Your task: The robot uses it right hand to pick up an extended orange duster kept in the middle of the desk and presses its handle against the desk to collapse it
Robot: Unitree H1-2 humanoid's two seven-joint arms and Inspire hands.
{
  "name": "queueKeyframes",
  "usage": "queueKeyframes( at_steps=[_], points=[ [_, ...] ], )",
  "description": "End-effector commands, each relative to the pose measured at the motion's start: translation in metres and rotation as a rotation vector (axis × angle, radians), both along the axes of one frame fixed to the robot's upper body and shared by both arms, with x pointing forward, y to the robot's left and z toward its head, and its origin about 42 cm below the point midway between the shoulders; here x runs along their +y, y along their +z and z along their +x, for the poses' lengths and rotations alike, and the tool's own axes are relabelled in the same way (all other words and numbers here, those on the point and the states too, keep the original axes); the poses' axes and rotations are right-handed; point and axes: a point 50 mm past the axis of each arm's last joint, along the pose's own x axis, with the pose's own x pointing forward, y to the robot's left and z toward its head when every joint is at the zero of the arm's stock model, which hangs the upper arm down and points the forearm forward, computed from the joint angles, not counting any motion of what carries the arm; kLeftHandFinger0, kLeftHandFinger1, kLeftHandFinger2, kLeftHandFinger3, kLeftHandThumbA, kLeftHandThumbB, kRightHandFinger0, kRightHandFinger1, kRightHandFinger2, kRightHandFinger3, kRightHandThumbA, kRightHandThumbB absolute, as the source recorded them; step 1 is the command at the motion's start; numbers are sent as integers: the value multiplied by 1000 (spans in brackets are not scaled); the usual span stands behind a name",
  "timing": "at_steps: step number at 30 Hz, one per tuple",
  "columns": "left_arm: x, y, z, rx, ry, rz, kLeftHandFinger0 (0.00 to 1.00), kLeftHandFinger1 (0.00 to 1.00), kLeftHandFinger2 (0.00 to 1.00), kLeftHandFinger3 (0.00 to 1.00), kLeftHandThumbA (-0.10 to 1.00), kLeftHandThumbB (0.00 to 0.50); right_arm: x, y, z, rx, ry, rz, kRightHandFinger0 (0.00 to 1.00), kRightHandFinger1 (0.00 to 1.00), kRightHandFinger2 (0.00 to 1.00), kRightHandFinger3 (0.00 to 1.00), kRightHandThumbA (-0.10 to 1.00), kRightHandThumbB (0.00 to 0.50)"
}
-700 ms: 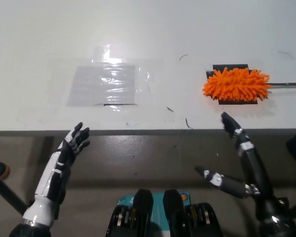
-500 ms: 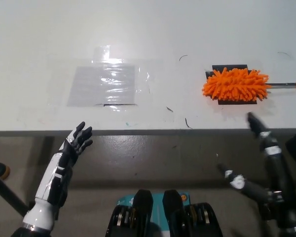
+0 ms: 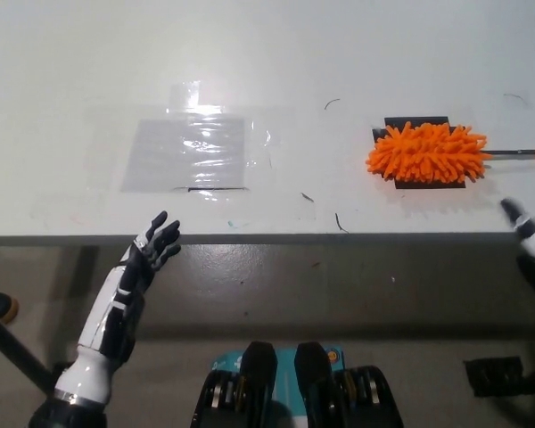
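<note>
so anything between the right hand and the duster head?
No. In the head view, only bare white desk separates the right hand from the orange duster.

Fluffy, soft-looking orange duster [image 3: 426,152], made of thick cloth strands, rough and shaggy all over. Thin dark stick with an orange tip poking out on its right, looking like smooth metal or plastic. Flat matt black patch [image 3: 416,122] under the fluff. Smooth white desk [image 3: 276,53], a little shiny, with a few small dark scratches. Clear shiny plastic sheet [image 3: 185,152] on the left part, wrinkly and glinting. White left hand [image 3: 152,247] near the desk edge, hard smooth plastic shell with dark fingers. Black right hand [image 3: 528,234] at the right edge, hard and slightly glossy.
</note>
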Motion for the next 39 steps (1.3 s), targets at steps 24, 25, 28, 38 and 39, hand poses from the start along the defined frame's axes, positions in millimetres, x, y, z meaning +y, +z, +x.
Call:
queueKeyframes(
  at_steps=[24,25,28,38,39],
  points=[
    [-2,-5,0,-16,-18,21,1000,1000,1000,1000,1000,172,14,180,179,684,15,-903,1000,1000,1000,1000,1000,380],
    [-2,-5,0,-16,-18,21,1000,1000,1000,1000,1000,172,14,180,180,688,15,-905,1000,1000,1000,1000,1000,381],
    [-3,-7,-3,-5,-33,17,1000,1000,1000,1000,1000,169,27,174,208,813,40,-949,1000,1000,1000,1000,1000,442],
    [-5,-10,-7,4,-35,24,1000,1000,1000,1000,1000,181,55,149,241,979,65,-1018,1000,1000,1000,1000,1000,427],
    [-5,-10,-7,4,-35,24,1000,1000,1000,1000,1000,181,55,149,242,981,66,-1019,1000,1000,1000,1000,1000,427]
  ],
)
